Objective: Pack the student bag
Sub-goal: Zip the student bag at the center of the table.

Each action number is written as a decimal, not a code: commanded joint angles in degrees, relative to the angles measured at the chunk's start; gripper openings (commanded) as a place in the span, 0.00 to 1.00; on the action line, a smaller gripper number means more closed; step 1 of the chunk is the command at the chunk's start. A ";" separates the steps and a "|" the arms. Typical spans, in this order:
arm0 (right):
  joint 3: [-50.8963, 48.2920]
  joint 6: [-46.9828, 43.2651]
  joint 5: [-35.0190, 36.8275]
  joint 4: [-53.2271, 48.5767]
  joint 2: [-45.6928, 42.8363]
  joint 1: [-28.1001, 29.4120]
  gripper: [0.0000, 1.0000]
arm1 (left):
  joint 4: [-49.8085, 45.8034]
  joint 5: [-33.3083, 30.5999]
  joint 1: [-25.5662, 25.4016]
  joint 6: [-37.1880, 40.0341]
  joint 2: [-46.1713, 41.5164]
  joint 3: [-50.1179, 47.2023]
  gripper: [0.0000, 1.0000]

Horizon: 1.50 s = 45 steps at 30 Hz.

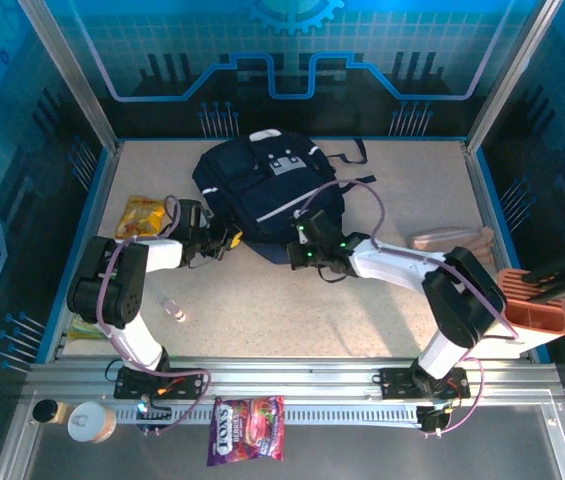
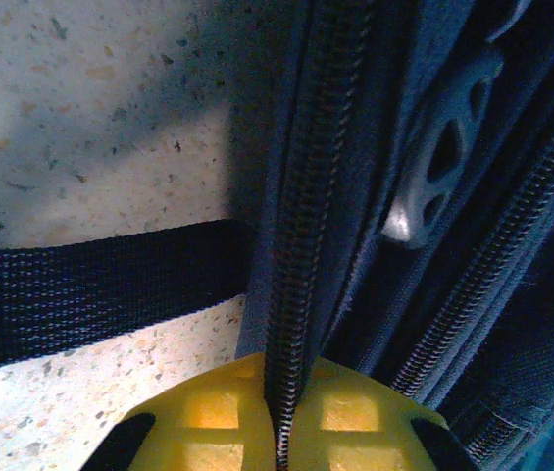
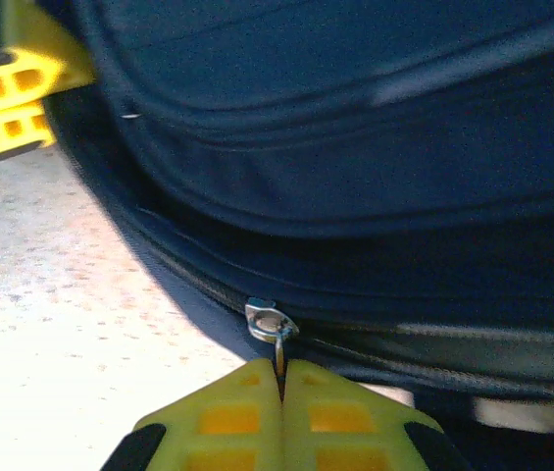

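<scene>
Student bag lies far-centre on table, near edge toward arms. Right gripper pinches zipper pull. Left gripper clamps zipper track just left. Track runs left-right between them, so pull likely follows it.

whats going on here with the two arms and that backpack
Both arms are at the student bag, which lies on the table. The left pincer is shut on a zipper track along the bag's edge. The right pincer is shut on a metal zipper pull at the bag's near edge. That zipper looks partly open, and a yellow snack packet lies on the table beside the bag.
</scene>
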 commanded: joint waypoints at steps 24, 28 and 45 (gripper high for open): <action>2.80 -5.27 -5.12 -10.83 1.24 -0.84 0.00 | -23.99 -3.91 1.89 20.70 6.84 20.22 0.09; 3.18 -4.23 -10.88 -6.66 3.08 1.91 0.00 | -27.06 -7.26 3.51 22.57 5.93 21.44 0.16; 12.30 0.71 -16.62 2.41 12.85 7.28 0.00 | -43.20 -16.39 -0.07 19.09 -16.92 10.23 0.73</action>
